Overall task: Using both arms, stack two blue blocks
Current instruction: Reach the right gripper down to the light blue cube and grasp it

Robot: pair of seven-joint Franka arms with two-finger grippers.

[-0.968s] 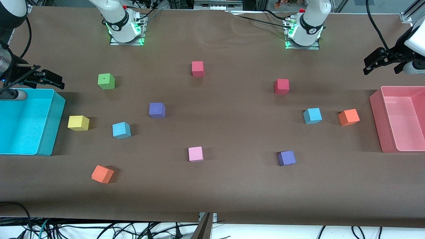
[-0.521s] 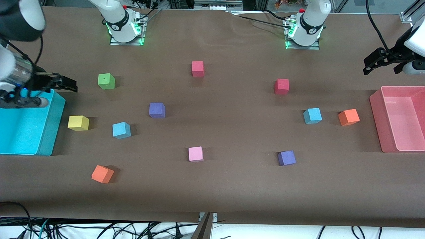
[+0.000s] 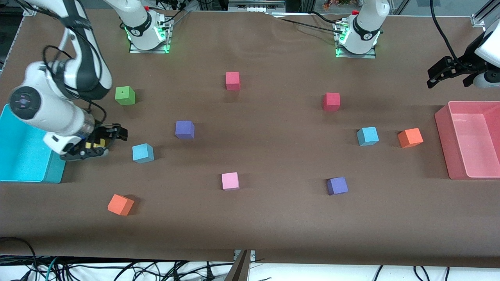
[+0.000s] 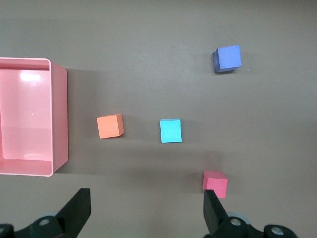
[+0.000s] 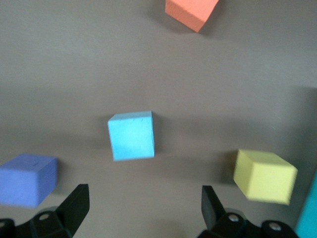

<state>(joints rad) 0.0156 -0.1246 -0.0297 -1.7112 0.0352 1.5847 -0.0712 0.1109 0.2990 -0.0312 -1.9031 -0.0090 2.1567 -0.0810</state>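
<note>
One blue block lies toward the right arm's end of the table; it also shows in the right wrist view. The other blue block lies toward the left arm's end, beside an orange block, and shows in the left wrist view. My right gripper is open and empty, well above the table beside the first blue block, its jaws wide apart. My left gripper is open and empty, high up near the pink bin, jaws spread.
A yellow block sits mostly hidden under the right gripper. The cyan bin stands at the right arm's end. Two purple blocks, a pink one, two red, green and orange lie scattered.
The right arm has swung from over the cyan bin toward the table's middle and come down beside the blue block, covering the yellow block. The left arm has not moved.
</note>
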